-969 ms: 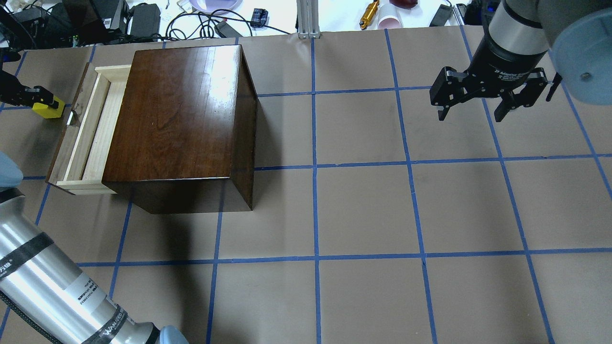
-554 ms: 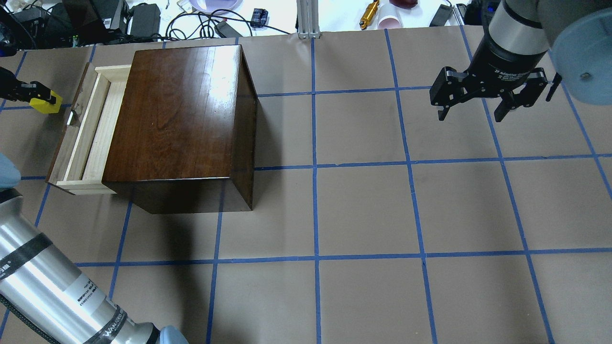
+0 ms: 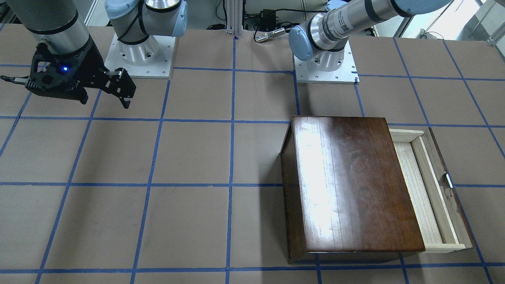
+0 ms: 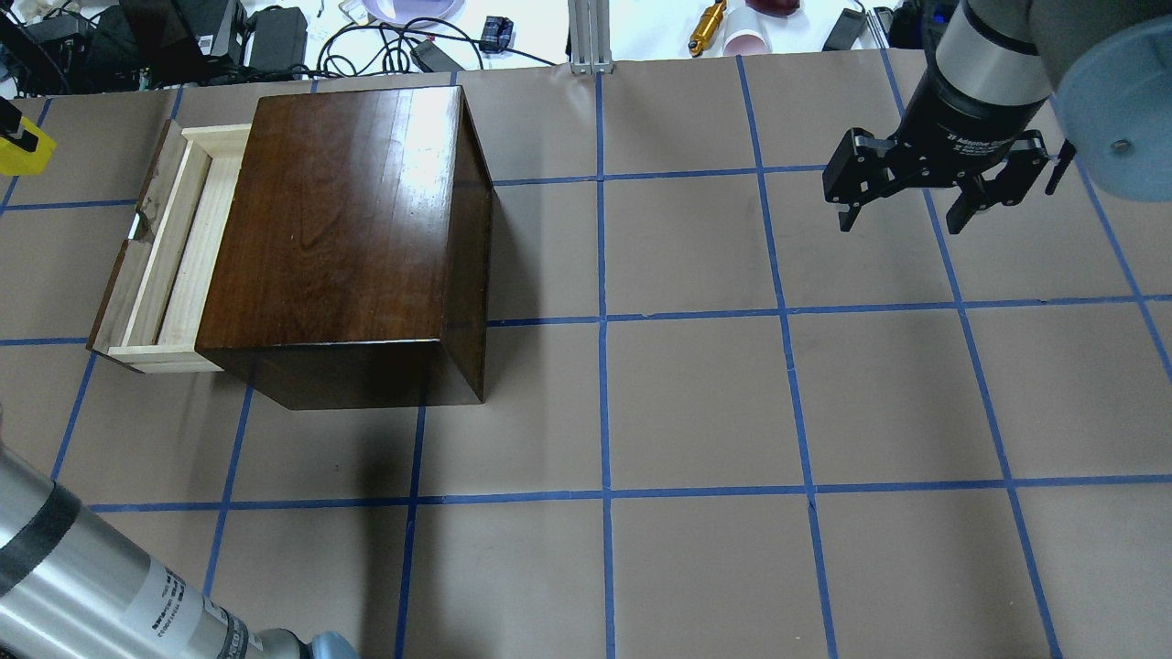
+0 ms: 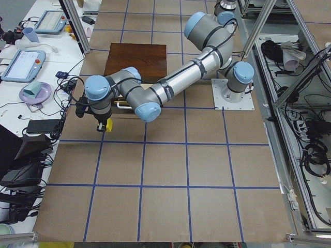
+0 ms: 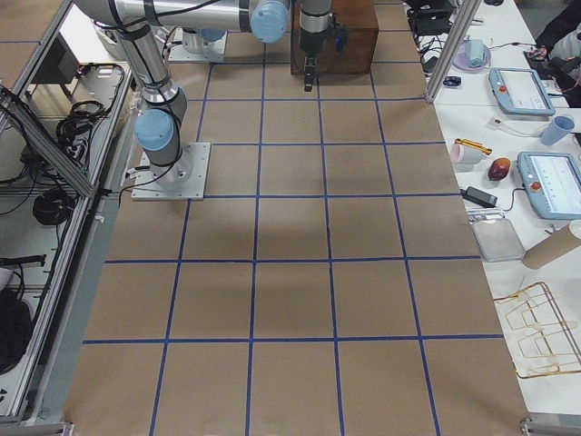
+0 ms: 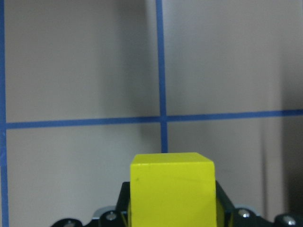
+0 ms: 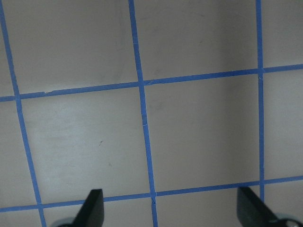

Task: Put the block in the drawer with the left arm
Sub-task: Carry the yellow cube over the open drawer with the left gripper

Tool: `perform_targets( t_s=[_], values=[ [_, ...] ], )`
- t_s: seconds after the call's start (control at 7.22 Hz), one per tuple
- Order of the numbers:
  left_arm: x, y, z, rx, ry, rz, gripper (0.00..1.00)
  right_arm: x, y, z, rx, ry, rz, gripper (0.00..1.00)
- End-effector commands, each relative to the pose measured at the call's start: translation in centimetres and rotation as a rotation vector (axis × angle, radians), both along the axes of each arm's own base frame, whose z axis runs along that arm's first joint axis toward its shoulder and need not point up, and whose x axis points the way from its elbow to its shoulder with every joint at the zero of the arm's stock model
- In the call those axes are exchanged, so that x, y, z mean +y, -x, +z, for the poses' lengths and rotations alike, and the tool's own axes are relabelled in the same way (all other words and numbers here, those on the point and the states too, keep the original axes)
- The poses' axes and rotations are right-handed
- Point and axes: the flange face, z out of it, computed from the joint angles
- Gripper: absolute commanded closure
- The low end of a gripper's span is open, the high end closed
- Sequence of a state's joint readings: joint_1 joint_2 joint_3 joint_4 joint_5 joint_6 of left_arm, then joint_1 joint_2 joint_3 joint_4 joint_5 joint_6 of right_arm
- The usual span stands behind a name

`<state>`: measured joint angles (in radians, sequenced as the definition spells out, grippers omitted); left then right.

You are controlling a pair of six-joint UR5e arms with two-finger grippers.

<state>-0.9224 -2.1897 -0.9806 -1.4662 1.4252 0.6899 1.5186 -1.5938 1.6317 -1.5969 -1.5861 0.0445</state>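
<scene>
Left arm point(image 5: 176, 85): it reached from its base across the dark wooden box point(image 4: 348, 220) to the table end on the robot's left. The wrist was bent, so the tool pointed straight down.
Left gripper point(image 5: 102, 122): it was closed around the block, one black finger on each side. It hung above the table point(image 4: 696, 403) and did not touch it.
Block point(image 7: 172, 189): it was yellow and was held at the fingertips, in the air. It was outside the drawer, apart from the drawer's front panel. In the overhead view it sat at the left edge. Under it the wrist camera showed only brown table and crossing blue tape lines.
Drawer point(image 4: 174, 256): it was pulled partly out of the box on the side of the left arm. The pale wood inside was bare, and the small handle point(image 3: 449, 180) was on the dark front panel.
Right arm point(image 3: 51, 19): it stood well apart from the box, over the other half of the table.
Right gripper point(image 4: 902, 215): its fingers pointed down and were spread wide with nothing between them. It was above the table.
</scene>
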Motion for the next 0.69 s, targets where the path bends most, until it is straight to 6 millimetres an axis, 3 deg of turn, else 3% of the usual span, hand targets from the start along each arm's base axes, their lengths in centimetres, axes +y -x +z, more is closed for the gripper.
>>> perform_targets(
  t_s=[0.0,0.14,0.28,0.55],
  values=[
    [1.2,7.1,4.8,0.034,-0.058,-0.002,0.98,0.0,0.1,0.0,0.000,0.001,-0.001,0.00],
    [1.0,11.3,5.1,0.049,-0.083,-0.001,0.98,0.0,0.0,0.1,-0.001,0.001,0.000,0.00],
    [1.2,13.9,4.2,0.065,-0.104,-0.016,0.98,0.0,0.0,0.1,-0.001,0.001,0.000,0.00],
    [1.7,15.8,1.1,0.102,-0.155,0.012,0.98,0.0,0.0,0.1,-0.001,0.001,0.000,0.00]
  ],
)
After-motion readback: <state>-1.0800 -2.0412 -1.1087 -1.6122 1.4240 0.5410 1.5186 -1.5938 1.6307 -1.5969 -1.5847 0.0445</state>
